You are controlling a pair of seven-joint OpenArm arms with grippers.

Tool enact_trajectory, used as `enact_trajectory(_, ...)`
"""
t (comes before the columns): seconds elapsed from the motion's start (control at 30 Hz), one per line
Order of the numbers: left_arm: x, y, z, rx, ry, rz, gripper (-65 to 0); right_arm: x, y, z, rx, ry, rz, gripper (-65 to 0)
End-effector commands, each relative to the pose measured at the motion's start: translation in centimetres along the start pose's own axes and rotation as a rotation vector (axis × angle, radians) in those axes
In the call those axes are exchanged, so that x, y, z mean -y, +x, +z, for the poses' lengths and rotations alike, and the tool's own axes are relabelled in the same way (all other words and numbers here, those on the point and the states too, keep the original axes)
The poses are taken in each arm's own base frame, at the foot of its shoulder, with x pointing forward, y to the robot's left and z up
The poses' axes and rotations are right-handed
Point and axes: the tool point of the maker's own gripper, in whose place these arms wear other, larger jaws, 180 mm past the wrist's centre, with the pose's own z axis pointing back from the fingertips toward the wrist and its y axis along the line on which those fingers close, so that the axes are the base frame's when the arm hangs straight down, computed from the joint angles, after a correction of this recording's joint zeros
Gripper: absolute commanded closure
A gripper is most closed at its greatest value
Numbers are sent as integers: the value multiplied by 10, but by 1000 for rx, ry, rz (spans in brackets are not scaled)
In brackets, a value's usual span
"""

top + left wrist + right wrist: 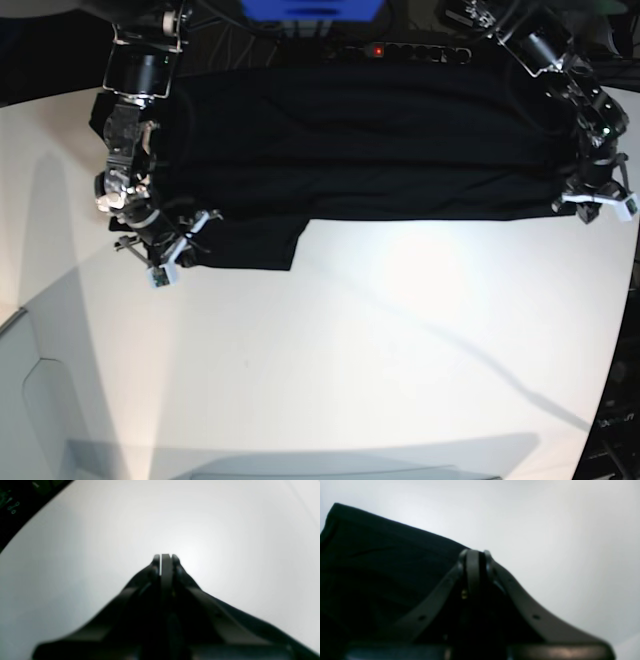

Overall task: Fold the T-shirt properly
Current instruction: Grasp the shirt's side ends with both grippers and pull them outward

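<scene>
The white bench [330, 340] fills most of the base view, bare and bright across its near half, with long grey shadows crossing it. Along its far edge lies the T-shirt [350, 150], a wide black band of cloth spread from one arm to the other, plain side up, with one flap [255, 243] hanging lower toward the near side on that view's left. No print or tag shows.

The right arm [135, 120] reaches down over that left end of the cloth. Its gripper [473, 553] has its fingers [472, 565] pressed together at the edge of the black fabric; whether a fold of cloth is caught between them cannot be told from the dark, blurred wrist view.

The left arm [570, 80] comes in at the other end of the T-shirt. The left gripper [165, 556] is closed too, fingers [166, 567] meeting with only a hairline slit of light, at the near corner of the cloth.
</scene>
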Motion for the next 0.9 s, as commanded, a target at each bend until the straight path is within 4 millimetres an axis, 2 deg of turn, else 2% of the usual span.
enact_trajectory(0.0,2,26,4,70,-16,-27,-2,5,19,2,47,-4,16,0)
enact_trajectory(0.17,12,46,23,102,-21,-73,-2,6,44,17,118,-29,53,0)
enact_trajectory(0.23,5,49,33,121,5,-65,-2,5,47,23,132,-34,64,0)
enact_trajectory(0.33,8,50,40,143,13,-48,-2,3,52,28,151,-39,74,0)
enact_trajectory(0.43,5,43,50,132,18,-69,-2,-3,49,37,162,-42,76,0)
enact_trajectory(0.57,6,34,62,131,-11,-34,-2,-11,40,60,174,-51,105,0)
enact_trajectory(0.63,6,34,69,139,-23,-28,-2,-15,39,74,184,-59,121,0)
enact_trajectory(0.87,-15,45,97,191,11,-3,-2,-28,32,111,199,-73,170,0)
